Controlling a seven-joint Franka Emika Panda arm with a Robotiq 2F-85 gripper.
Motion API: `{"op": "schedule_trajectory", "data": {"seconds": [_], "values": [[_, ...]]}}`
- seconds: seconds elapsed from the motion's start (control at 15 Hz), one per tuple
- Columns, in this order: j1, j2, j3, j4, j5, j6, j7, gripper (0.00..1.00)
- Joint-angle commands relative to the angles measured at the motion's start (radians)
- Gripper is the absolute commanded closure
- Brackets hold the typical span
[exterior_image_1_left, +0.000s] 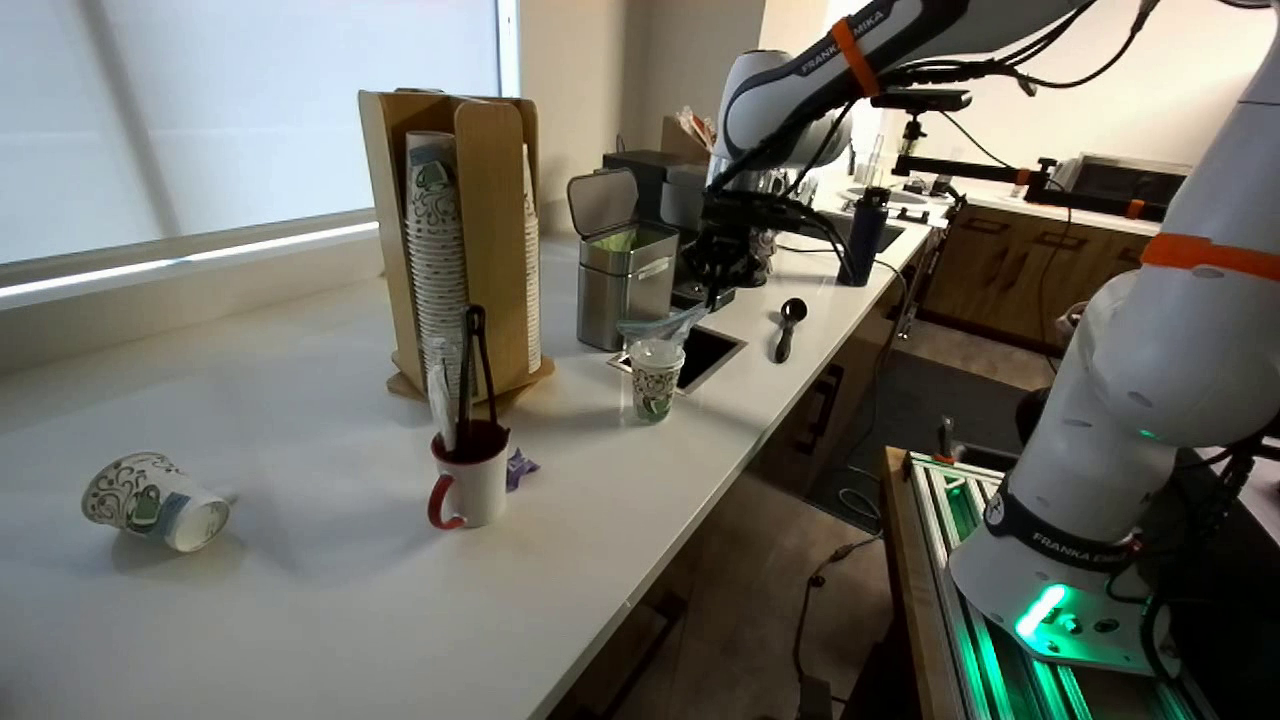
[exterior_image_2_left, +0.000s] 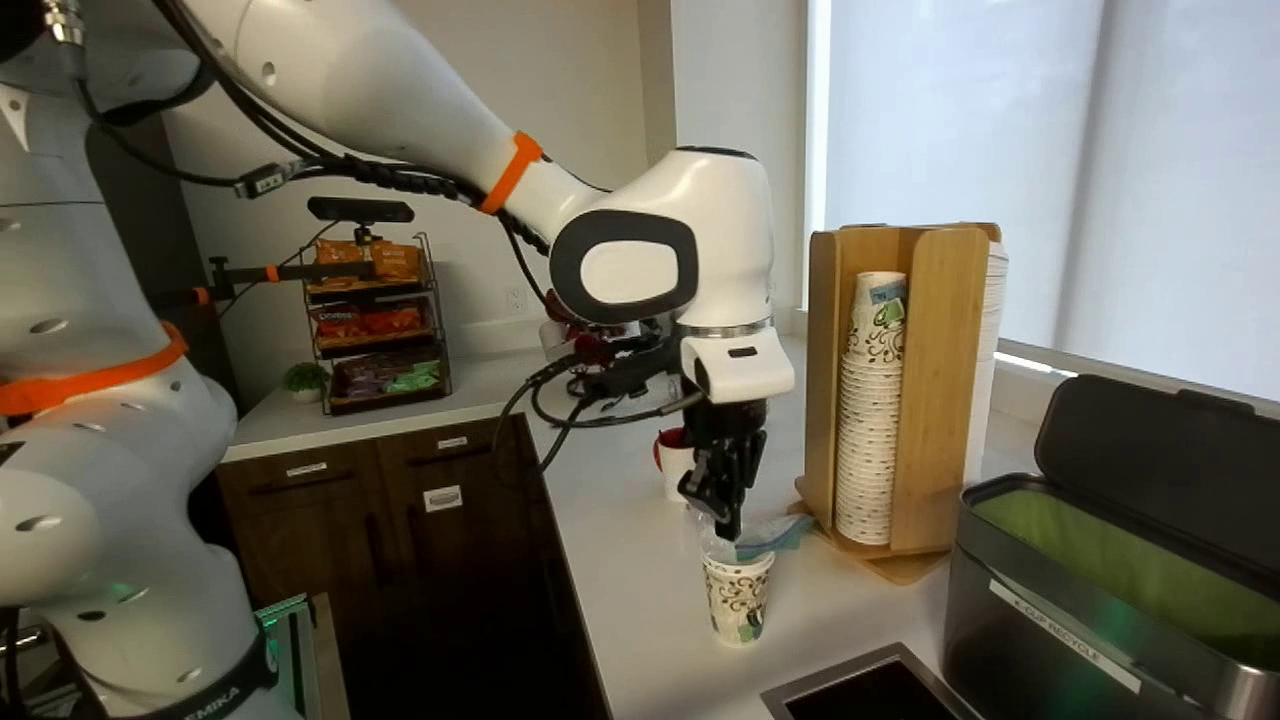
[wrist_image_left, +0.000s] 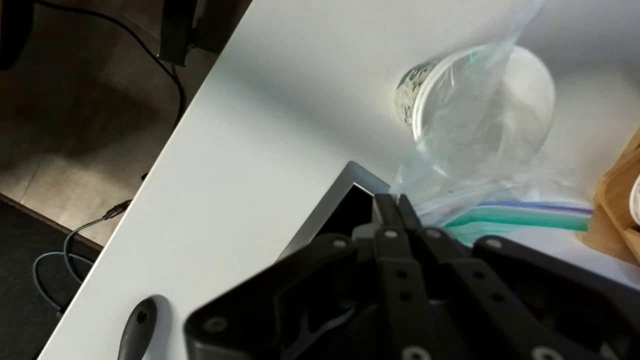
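The black jointed gripper is clenched, slim tips right at the crinkled clear plastic bag, though nipping it or not, I can't tell! The bag bunches at the round mouth of an upright, scroll-printed white paper cup.

Hand is blk, bag clear w/ teal & purple zip, cup wht w/ dk swirls.
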Motion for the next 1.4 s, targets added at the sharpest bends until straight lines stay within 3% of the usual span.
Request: {"op": "schedule_trajectory", "data": {"seconds": [0.0, 0.67, 1.13, 1.33], "values": [[0.021, 0.093, 0.009, 0.086, -0.075, -0.01, 0.076, 1.0], [0.112, 0.196, 0.009, 0.159, -0.185, -0.042, 0.131, 1.0], [0.135, 0.173, 0.006, 0.148, -0.286, -0.184, 0.12, 1.0], [0.132, 0.124, 0.003, 0.091, -0.371, -0.096, 0.126, 1.0]]}}
